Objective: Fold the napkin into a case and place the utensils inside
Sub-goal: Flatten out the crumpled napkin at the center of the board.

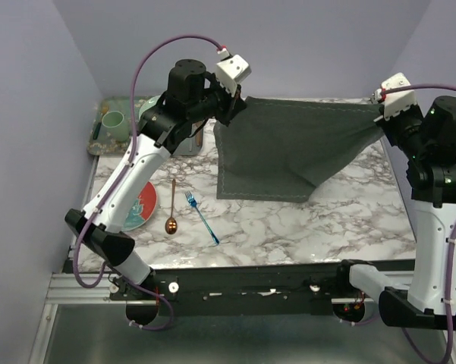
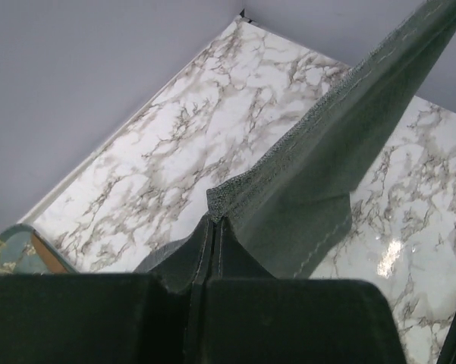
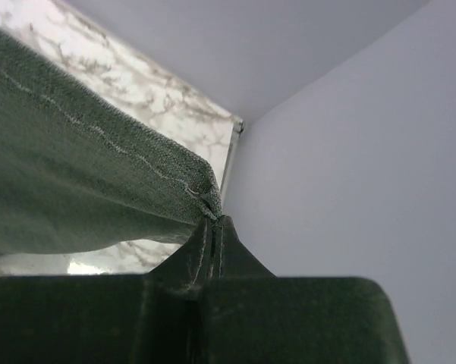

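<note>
Jaws pinch two corners of dark grey napkin (image 1: 288,152), stretched between.

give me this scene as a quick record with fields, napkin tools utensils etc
napkin: dark grey, held up by two corners, stretched between arms, near edge seemingly on marble table
left tool: shut on napkin corner
right tool: shut on other corner
utensils: blue fork and copper spoon lie on table, left of napkin
case: not yet folded
other: plate, green tray with cup, far left

The left arm (image 1: 133,186) and right arm (image 1: 432,227) have white shells, black joints, purple cables (image 1: 148,64) and white wrist cameras (image 1: 233,70). The left gripper (image 2: 215,227) and right gripper (image 3: 215,224) are black.
</note>
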